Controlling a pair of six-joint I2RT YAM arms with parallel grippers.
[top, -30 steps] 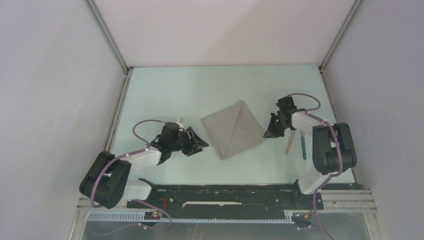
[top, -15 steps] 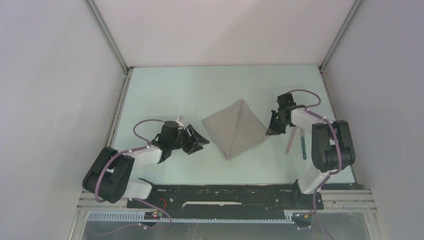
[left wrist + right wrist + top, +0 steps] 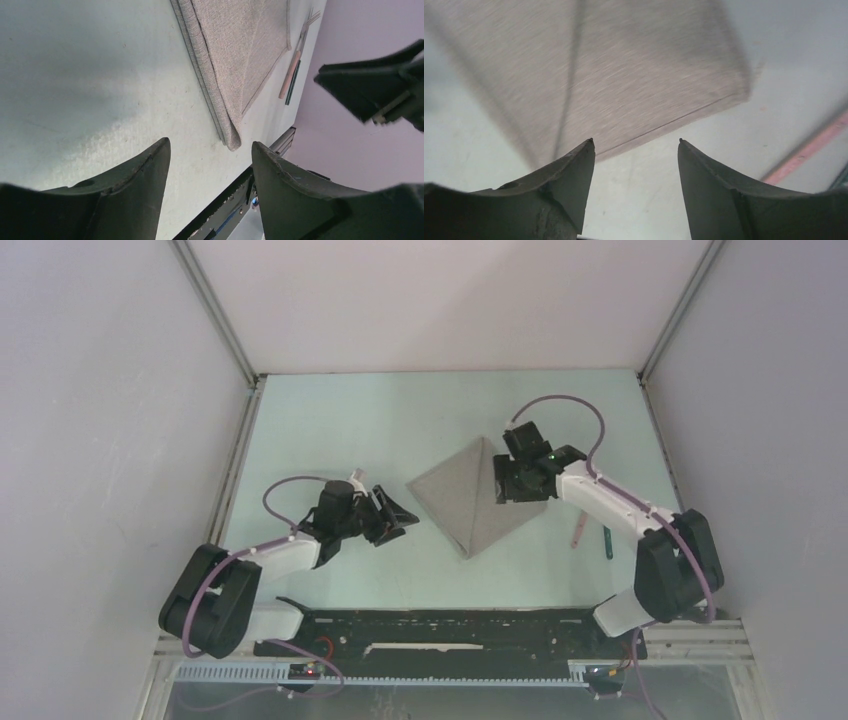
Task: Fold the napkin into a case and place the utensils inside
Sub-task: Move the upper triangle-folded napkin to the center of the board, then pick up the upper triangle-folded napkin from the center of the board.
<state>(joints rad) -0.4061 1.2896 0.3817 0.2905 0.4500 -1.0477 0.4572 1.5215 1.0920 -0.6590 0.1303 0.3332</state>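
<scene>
Status: napkin lies part-folded on the desk, utensils apart to its right. My right gripper hovers released over its right flap; my left gripper, also released, sits just left. Recommendation: pinch the flap edge only, fold across squarely.

- napkin lies mid-desk
- utensils on desk right of napkin, apart from it, side by side
- left jaws just left of napkin
- right jaws over its right side
</scene>
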